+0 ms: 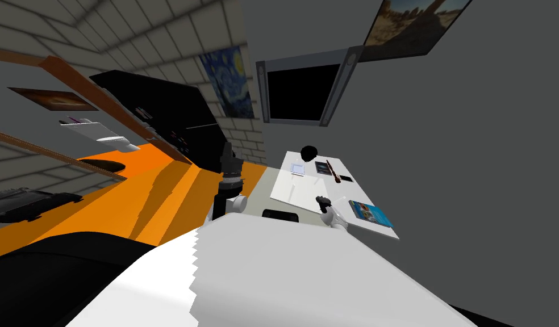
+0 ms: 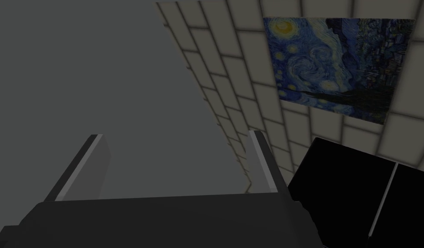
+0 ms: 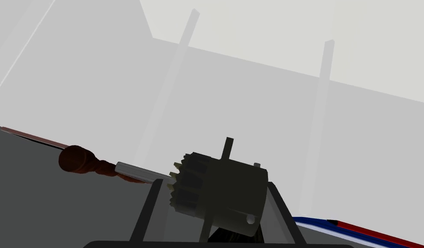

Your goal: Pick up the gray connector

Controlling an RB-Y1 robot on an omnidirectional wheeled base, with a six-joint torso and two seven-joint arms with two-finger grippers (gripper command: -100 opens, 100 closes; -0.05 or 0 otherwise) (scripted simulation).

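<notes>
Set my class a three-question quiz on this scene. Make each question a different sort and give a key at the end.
1. True or false: the left gripper is shut on a tool.
2. Multiple choice: what do the fingers of the right gripper press between them? A) a red cup B) a dark connector C) a spoon
3. Fill the gap: the blue book lies on the white ____.

Key
1. False: its fingers stand open with nothing between them.
2. B
3. table
</notes>
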